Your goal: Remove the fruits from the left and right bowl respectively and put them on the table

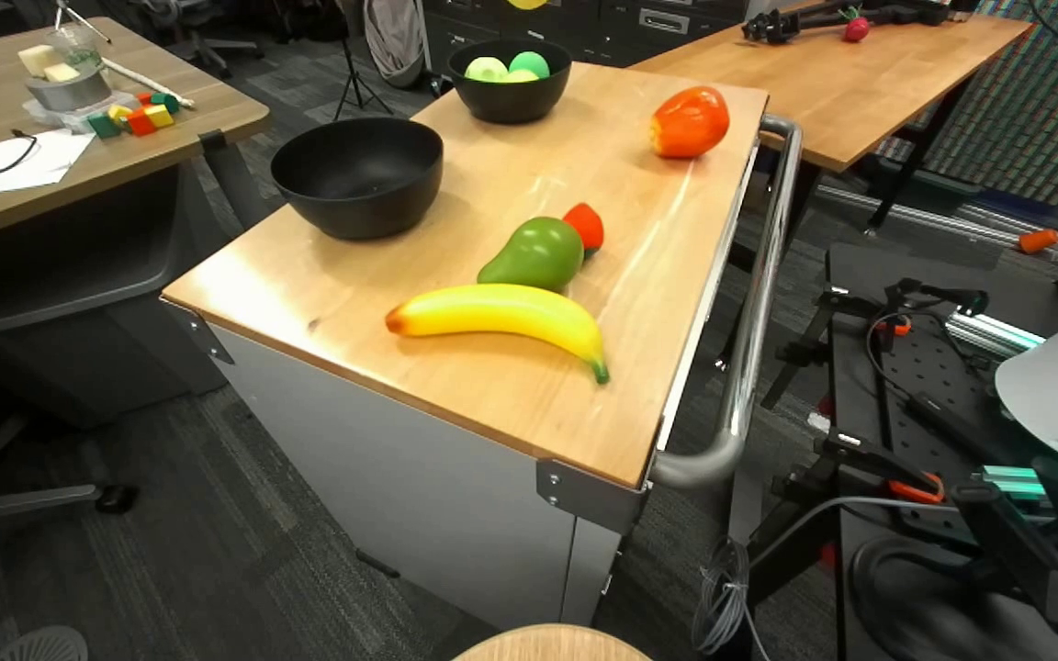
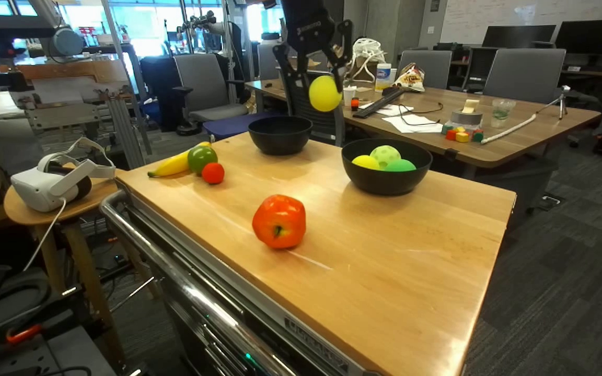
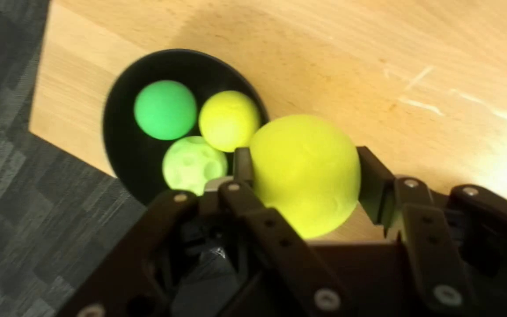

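"What's the gripper holding?"
"A yellow ball, clasped, above the table."
"Below it?"
"Three balls in a bowl off to one side; on the table, well apart from it, banana, green fruit, red fruit."

Counting four round balls, two black bowls, one banana, one green fruit, one little red fruit and one big orange-red fruit.
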Controlling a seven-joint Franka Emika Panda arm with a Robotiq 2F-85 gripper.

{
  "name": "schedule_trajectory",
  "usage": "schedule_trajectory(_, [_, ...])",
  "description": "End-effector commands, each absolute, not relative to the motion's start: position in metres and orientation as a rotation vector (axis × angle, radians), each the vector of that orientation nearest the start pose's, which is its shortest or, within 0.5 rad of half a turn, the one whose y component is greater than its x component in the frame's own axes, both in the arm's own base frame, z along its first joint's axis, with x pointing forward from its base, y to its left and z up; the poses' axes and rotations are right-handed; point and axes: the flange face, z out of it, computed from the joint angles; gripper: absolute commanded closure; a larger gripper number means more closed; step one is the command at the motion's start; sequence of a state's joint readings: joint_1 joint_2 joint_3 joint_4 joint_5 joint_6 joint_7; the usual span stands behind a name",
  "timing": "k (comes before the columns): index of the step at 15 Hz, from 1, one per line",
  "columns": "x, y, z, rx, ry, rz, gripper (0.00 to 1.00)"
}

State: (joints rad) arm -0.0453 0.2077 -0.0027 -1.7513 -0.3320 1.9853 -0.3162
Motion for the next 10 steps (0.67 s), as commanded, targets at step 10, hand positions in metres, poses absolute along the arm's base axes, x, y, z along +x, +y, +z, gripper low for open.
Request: schedule_trajectory(10, [0.582,0.005,0.355,-3.109,-0.533,0.134,0.68])
